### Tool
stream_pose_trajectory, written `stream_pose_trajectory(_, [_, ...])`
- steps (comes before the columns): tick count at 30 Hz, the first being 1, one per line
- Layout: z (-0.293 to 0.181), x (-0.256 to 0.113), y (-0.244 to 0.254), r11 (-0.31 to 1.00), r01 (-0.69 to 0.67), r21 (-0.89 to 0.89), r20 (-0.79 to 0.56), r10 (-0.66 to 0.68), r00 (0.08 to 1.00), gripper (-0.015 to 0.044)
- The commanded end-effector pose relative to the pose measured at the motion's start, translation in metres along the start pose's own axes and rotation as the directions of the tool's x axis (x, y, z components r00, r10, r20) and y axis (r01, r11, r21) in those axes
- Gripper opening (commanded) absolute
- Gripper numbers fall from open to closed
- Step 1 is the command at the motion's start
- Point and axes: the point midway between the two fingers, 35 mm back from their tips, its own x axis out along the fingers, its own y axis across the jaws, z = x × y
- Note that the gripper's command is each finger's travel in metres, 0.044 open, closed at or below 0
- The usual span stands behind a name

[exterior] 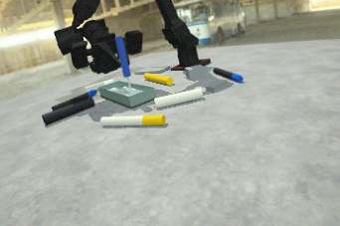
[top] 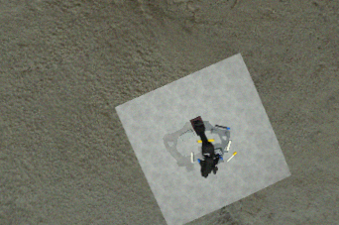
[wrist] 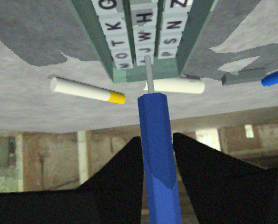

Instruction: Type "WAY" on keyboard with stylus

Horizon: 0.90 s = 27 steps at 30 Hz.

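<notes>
The keyboard (exterior: 141, 99) (wrist: 122, 76) is a small green-grey box with rows of white letter keys, lying flat on the desk. The blue stylus (exterior: 125, 67) (wrist: 155, 115) has a thin grey tip. My gripper (exterior: 119, 55) (wrist: 156, 141) is shut on the stylus above the keyboard, with the tip pointing down at it. In the wrist view the tip lies over the end key of the middle row, just past J. That key's letter is mostly hidden by the tip. I cannot tell whether the tip touches the key. W and H show farther up the row.
A white pen (exterior: 179, 98) (wrist: 185, 86) and a white-and-yellow pen (exterior: 124, 120) (wrist: 82, 90) lie close to the keyboard. A black pen (exterior: 69, 112) and a blue-tipped black pen (exterior: 75, 101) lie beside it. A yellow pen (exterior: 159, 79) and another blue-tipped black pen (exterior: 228, 75) lie behind.
</notes>
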Motion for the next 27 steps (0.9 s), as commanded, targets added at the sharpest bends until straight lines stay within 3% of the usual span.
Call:
stream_pose_trajectory(1, [0.0024, 0.0018, -0.0009, 1.000, 0.002, 0.003, -0.003, -0.002, 1.000, 0.0081])
stream_pose_trajectory(27, [0.0091, 0.0057, -0.0009, 1.000, 0.002, 0.003, -0.003, -0.002, 1.000, 0.0081])
